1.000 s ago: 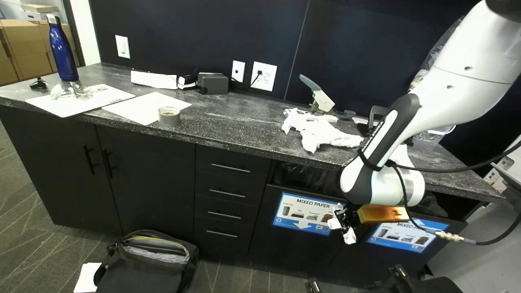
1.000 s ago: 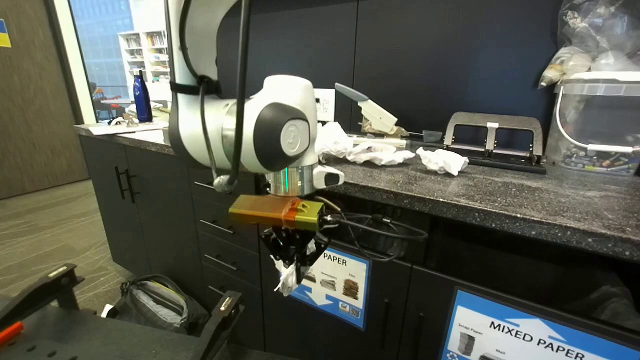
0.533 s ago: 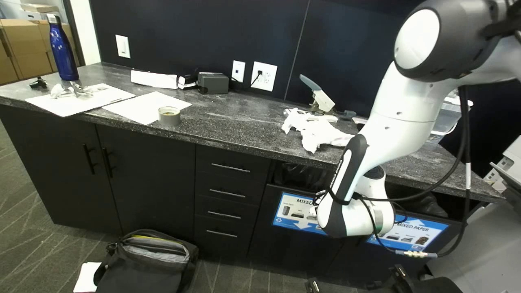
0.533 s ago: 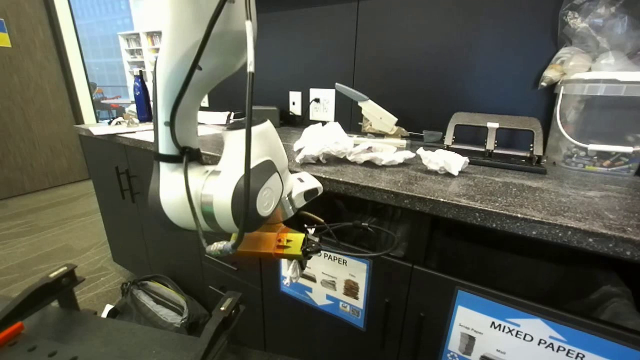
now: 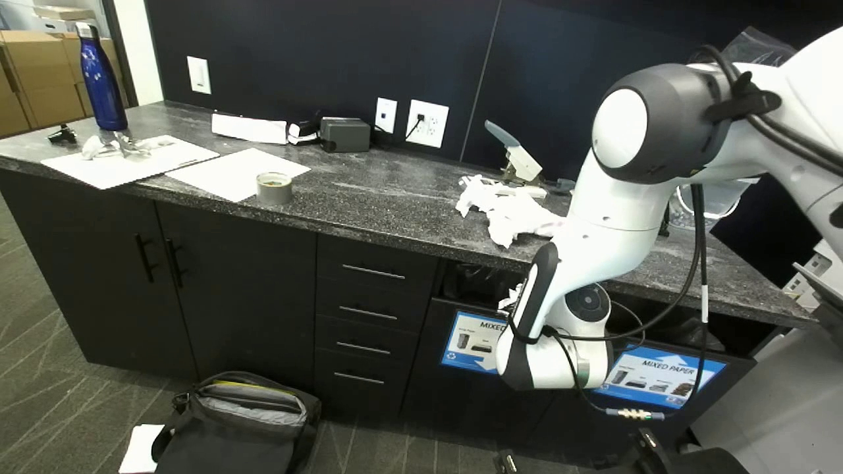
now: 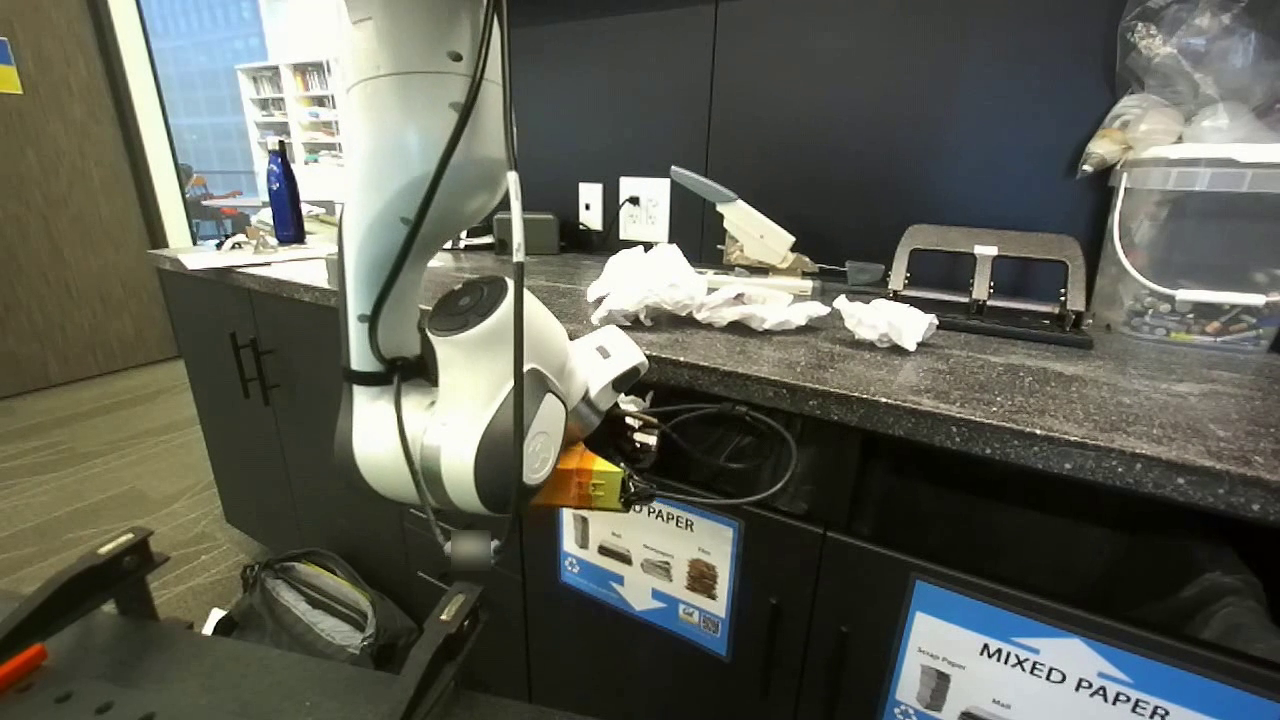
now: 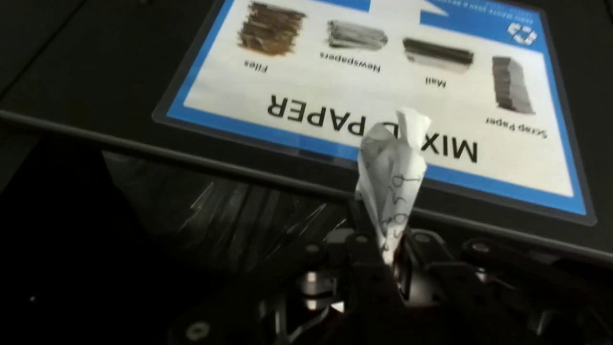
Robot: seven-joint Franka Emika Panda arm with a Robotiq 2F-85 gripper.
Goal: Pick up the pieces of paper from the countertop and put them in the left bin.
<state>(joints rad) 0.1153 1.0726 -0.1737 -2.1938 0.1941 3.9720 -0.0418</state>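
Note:
My gripper (image 7: 391, 247) is shut on a crumpled white paper piece with handwriting (image 7: 392, 177) in the wrist view. It is at the dark slot of the left bin (image 7: 119, 62), whose label appears upside down there. In an exterior view the held paper (image 5: 510, 299) peeks out beside the arm, which hides the gripper. In an exterior view the gripper (image 6: 632, 435) shows partly, just under the countertop edge. More paper pieces lie on the dark countertop (image 6: 1050, 400): a large one (image 6: 650, 285), a flatter one (image 6: 760, 308) and a separate one (image 6: 885, 322).
A stapler (image 6: 745, 225), hole punch (image 6: 985, 275) and clear bucket (image 6: 1190, 250) stand behind the paper. The right bin (image 6: 1060, 650) has a like label. Flat sheets (image 5: 237, 172), a tape roll (image 5: 273, 189) and a blue bottle (image 5: 102, 79) are farther along. A bag (image 5: 244, 421) lies on the floor.
My gripper has swung from pointing down in front of the bin labels to facing the left bin's slot, still holding the paper. The paper on the countertop has not moved.

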